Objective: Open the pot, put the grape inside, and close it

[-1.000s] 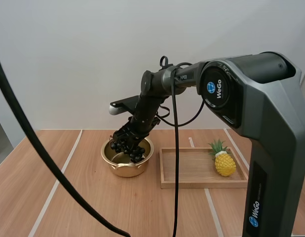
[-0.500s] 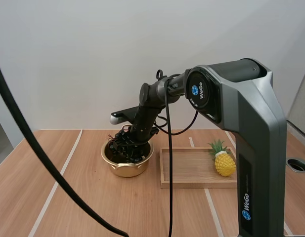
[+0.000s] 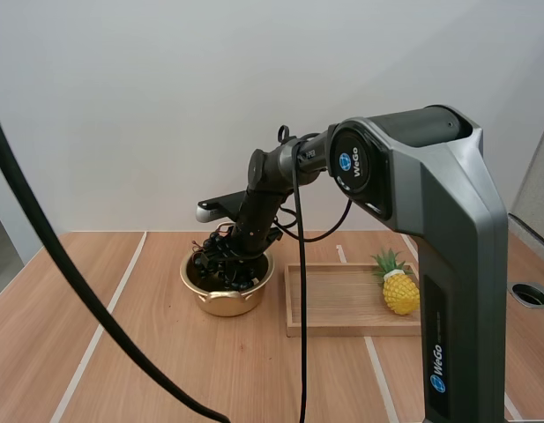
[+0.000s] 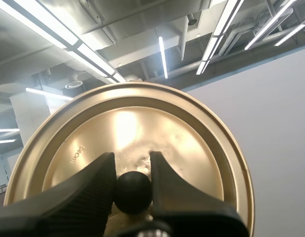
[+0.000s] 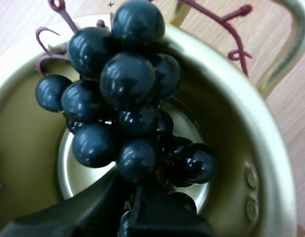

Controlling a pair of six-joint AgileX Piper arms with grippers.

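**Jaws on lid knob and on grapes; bunch low in the open pot**

Jaws of the left gripper were pinched narrowly on the black ball knob of the lid, which was held off so the pot stood open. The right gripper was clamped into the bunch of grapes, which sat within the pot's rim. Contact with the floor could not be told. Judged ready for release.

Grapes: glossy, dark, round, on reddish curled stems. Pot and lid: smooth gold metal, with a riveted loop handle. A wooden tray lay just beside the pot, bearing a yellow pineapple.
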